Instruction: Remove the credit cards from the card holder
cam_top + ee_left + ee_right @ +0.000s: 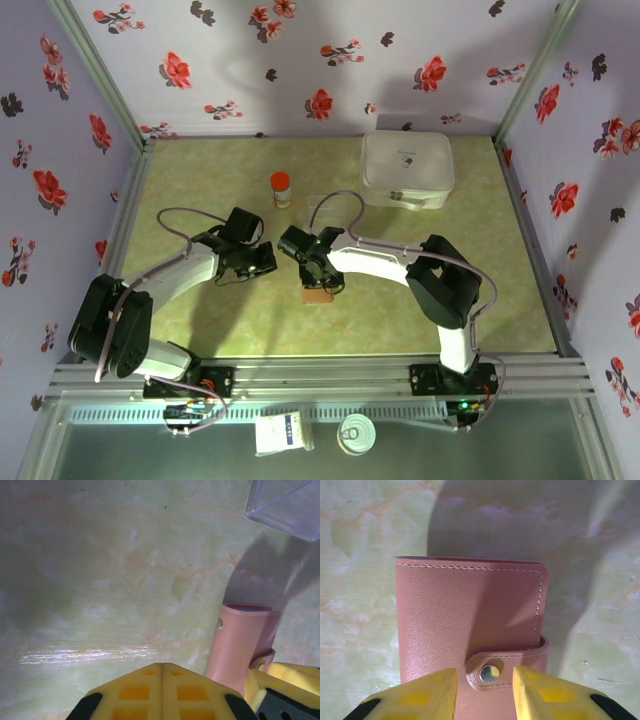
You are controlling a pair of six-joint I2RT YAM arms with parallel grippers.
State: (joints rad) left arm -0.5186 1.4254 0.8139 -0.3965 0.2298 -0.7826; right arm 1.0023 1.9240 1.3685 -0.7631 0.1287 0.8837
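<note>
Near the middle of the table (200, 170), the card holder (470, 620) is lying snapped shut, looking light, thin, soft and rather slippery, probably best taken by the strap (515, 661), which the right gripper (484, 680) is straddling with jaws apart, while the left gripper (161, 675) is hanging clenched and empty just left of it

This is a robotics lab cell dressed to look like a room. The bench (500, 320) has a pale green marbled top and is boxed in on three sides by lilac wallpaper panels (300, 60) printed with red and dark flowers. Bare metal posts (530, 70) join the panels at the corners. Two white-and-black robot arms, left (170, 275) and right (380, 262), are bolted to an aluminium rail (320, 375) at the near edge, and loose cables (180, 215) trail along them.
</note>
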